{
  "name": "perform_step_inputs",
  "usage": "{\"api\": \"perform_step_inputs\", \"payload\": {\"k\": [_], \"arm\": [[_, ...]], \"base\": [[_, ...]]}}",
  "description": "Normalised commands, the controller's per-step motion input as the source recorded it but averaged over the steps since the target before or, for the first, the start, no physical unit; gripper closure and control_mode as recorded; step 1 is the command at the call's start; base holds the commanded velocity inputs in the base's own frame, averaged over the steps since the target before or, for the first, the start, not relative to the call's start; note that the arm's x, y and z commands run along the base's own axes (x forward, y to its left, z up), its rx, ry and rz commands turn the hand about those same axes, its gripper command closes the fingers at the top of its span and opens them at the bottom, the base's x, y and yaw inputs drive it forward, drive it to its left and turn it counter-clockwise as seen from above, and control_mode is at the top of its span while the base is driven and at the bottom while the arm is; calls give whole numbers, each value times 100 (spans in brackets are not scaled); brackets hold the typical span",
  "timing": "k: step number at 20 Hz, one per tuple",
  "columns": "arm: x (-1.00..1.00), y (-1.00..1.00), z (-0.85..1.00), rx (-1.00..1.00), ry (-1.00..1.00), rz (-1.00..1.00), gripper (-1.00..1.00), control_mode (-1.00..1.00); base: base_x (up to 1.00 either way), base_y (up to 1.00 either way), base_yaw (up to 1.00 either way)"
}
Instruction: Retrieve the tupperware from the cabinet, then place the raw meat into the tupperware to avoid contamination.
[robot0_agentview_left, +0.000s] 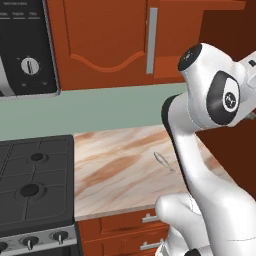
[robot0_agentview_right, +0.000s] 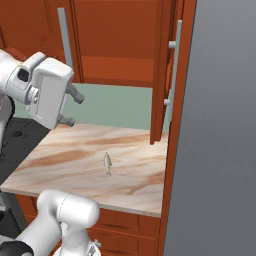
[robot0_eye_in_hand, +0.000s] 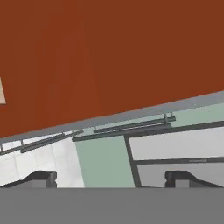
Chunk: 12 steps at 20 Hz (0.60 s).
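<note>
Gripper (robot0_agentview_right: 71, 107) jaws spread, empty. Raw meat (robot0_agentview_right: 107, 163) likely light, thin, slippery: pinch across its midsection on counter (robot0_agentview_right: 60, 155).

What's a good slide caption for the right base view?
Open gripper raised beside the cabinet, raw meat lying on the marble counter.

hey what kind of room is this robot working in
A home kitchen, rendered: a gas stove beside a marble-look counter, a microwave above the stove, and red-brown wooden cabinets on the wall.
</note>
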Motion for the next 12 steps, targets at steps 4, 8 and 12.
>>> {"api": "perform_step_inputs", "payload": {"k": [4,8,12], "arm": [[-17,54,0,2,-12,0,-100,-100],[0,60,12,5,-20,0,-100,-100],[0,55,20,8,-26,0,-100,-100]], "base": [[0,0,0],[0,0,0],[0,0,0]]}}
